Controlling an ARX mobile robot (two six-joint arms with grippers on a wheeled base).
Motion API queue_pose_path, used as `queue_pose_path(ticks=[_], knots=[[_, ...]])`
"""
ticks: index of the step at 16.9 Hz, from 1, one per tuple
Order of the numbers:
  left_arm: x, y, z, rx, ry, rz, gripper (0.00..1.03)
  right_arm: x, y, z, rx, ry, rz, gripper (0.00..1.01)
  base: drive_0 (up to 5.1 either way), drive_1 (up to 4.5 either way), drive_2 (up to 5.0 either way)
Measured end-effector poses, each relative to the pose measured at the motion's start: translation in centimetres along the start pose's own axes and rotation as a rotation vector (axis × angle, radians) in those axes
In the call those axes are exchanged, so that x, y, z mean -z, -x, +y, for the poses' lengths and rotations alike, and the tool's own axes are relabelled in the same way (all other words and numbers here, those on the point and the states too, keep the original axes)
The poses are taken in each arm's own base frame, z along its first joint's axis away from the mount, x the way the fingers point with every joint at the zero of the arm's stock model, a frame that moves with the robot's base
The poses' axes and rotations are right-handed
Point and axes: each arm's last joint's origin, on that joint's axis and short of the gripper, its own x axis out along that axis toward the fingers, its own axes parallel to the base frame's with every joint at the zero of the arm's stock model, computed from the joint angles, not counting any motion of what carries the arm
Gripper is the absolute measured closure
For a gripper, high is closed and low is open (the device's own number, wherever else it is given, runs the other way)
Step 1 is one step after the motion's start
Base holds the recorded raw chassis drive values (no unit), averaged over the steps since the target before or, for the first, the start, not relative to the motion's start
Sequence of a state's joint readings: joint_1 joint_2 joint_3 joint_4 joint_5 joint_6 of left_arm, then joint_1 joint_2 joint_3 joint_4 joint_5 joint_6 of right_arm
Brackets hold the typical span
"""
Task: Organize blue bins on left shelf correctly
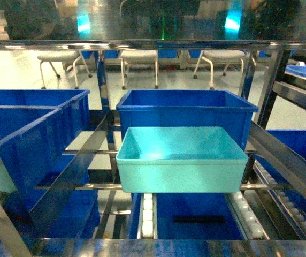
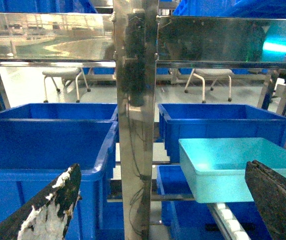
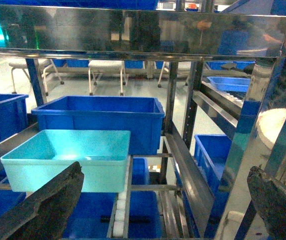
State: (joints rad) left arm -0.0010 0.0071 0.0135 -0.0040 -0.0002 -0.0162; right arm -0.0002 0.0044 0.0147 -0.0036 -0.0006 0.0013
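Note:
A light turquoise blue bin sits empty at the front of the middle lane of the left shelf, on white roller tracks. Directly behind it is a dark blue bin. Neither gripper shows in the head view. My left gripper is open and holds nothing. It faces a steel upright post, and the turquoise bin lies beyond its right finger. My right gripper is open and holds nothing, with the turquoise bin beyond its left finger.
Dark blue ribbed bins fill the left lane, and others sit on the tier below. A slanted steel rail divides the lanes. The rack on the right holds further blue bins. Chairs stand on the floor behind.

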Motion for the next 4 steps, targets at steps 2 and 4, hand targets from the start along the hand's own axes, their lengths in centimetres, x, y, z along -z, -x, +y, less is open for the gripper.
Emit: queue_pose_path(ticks=[2, 4], knots=[[0.0, 0.0, 0.0, 0.0, 0.0, 0.0, 0.05, 0.0, 0.0, 0.0, 0.0, 0.0, 0.0, 0.03, 0.0, 0.0, 0.0], [0.0, 0.0, 0.0, 0.0, 0.0, 0.0, 0.05, 0.0, 0.0, 0.0, 0.0, 0.0, 0.0, 0.03, 0.0, 0.0, 0.0]])
